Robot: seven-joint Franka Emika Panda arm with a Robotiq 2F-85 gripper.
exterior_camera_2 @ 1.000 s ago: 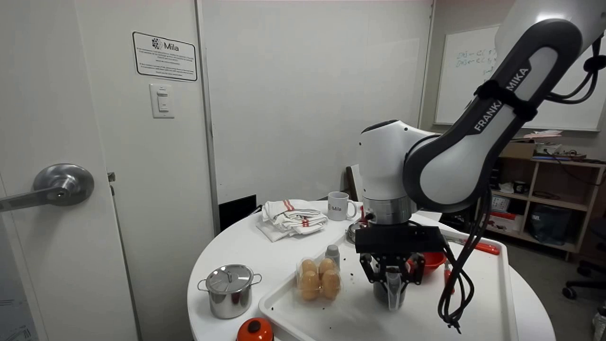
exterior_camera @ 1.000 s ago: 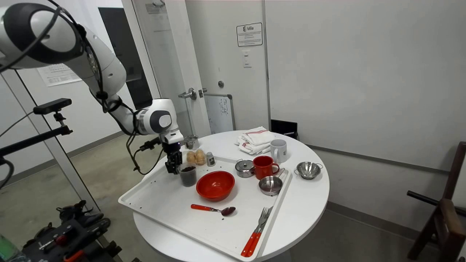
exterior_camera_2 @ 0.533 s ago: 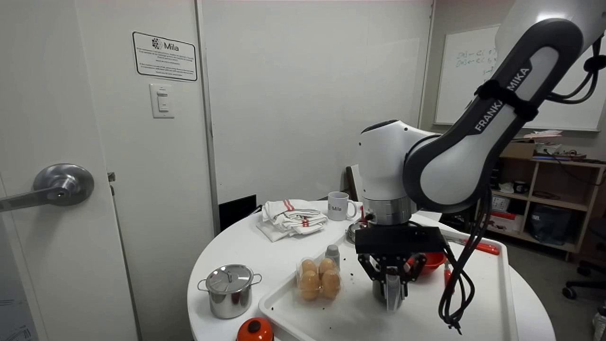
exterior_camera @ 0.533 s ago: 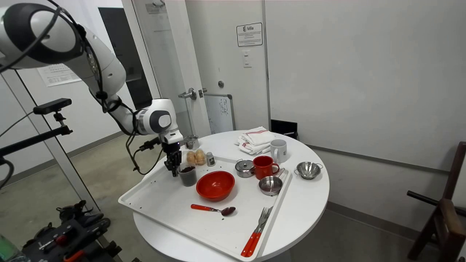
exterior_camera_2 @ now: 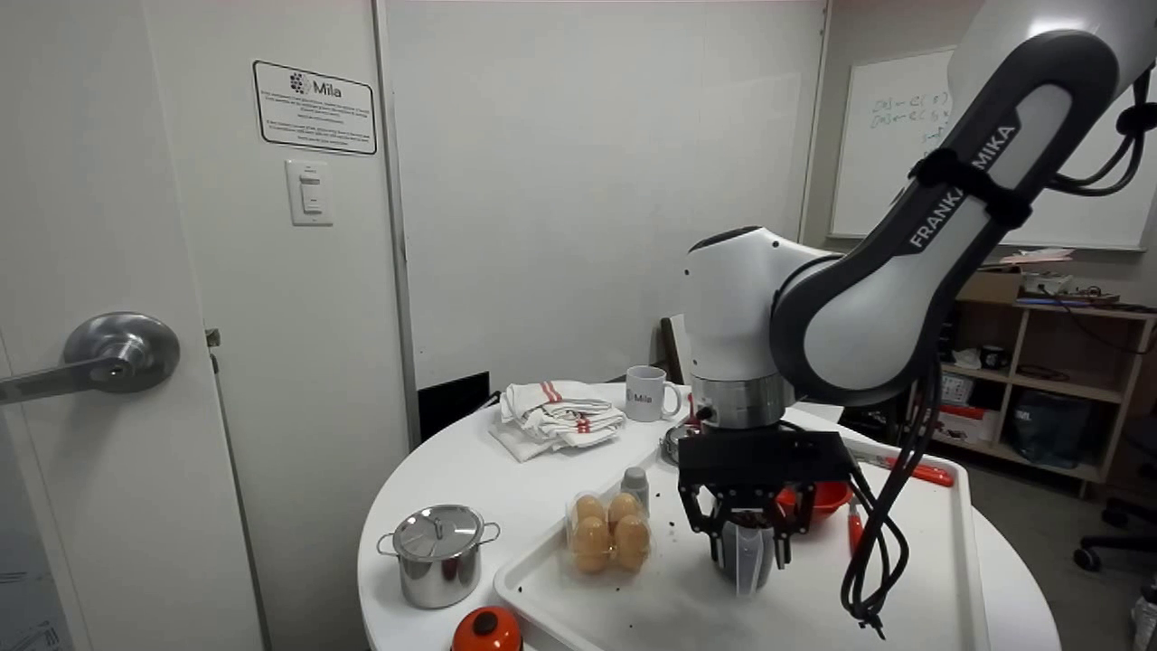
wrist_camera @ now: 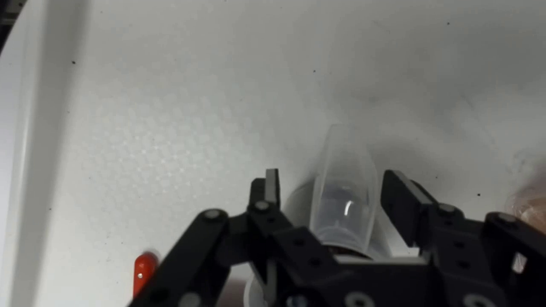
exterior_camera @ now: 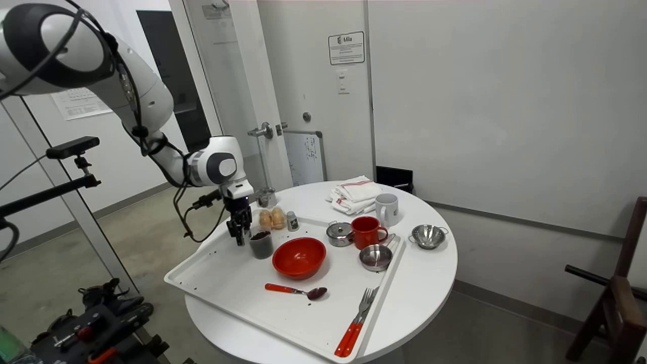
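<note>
Here's the gripper point(wrist_camera: 330, 181), down low over the white tray point(exterior_camera: 217, 275), and its 2 fingers point(wrist_camera: 401, 204) stand well apart, 1 on either side of a clear handle point(wrist_camera: 343, 204)! From the wrist, a gap shows between the handle and 1 finger; the other finger is very close to it, and whether they touch is hard to tell. That handle belongs to the clear cup point(exterior_camera: 262, 246), sitting upright on the tray, dark bits point(exterior_camera: 261, 235) at its top. A red bowl point(exterior_camera: 299, 258) is just beside the cup, a red-handled spoon point(exterior_camera: 288, 289) lies near the bowl, and look, a fork point(exterior_camera: 353, 324) and knife point(exterior_camera: 360, 326) run side by side along the tray's edge. In an exterior view, 4 eggs point(exterior_camera_2: 593, 545) sit in a clear pack point(exterior_camera_2: 612, 556) near a grey shaker point(exterior_camera_2: 635, 484), and a steel pot point(exterior_camera_2: 439, 559) stands lidded on the table point(exterior_camera_2: 506, 488).
</note>
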